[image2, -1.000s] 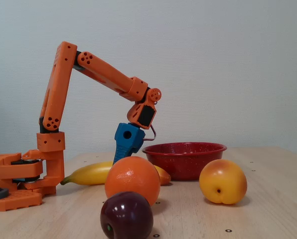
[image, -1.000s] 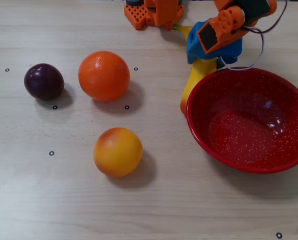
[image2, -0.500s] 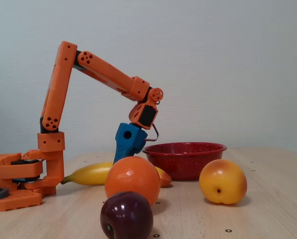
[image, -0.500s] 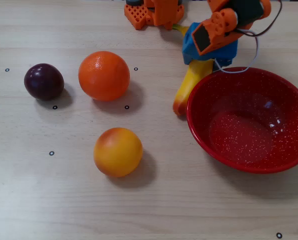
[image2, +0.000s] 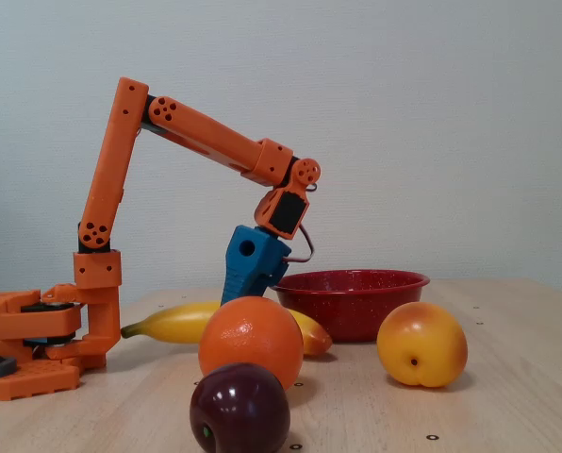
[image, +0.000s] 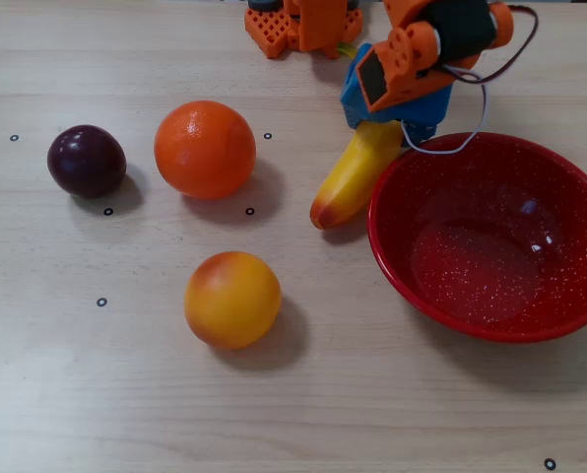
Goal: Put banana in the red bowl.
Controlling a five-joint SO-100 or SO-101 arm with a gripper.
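Note:
The yellow banana (image: 348, 177) lies slanted just left of the red bowl (image: 441, 177) in the overhead view, its orange-red tip pointing toward the table's middle. My gripper (image: 377, 128), with its blue jaw, is shut on the banana's upper half. From the side in the fixed view, the gripper (image2: 243, 300) comes down onto the banana (image2: 173, 323), whose stem end sits slightly off the table. The fingertips are hidden behind the blue jaw and the fruit. The red bowl (image2: 356, 302) stands to the right with nothing in it.
A large orange (image: 205, 149) and a dark plum (image: 87, 160) sit to the left, and a yellow-orange peach (image: 232, 300) sits nearer the front. The arm's orange base (image: 303, 25) stands at the back edge. Small black ring marks dot the wooden table.
The gripper has shifted left and lifted a little, holding the banana. The banana's tip has swung away from the bowl's rim toward the left.

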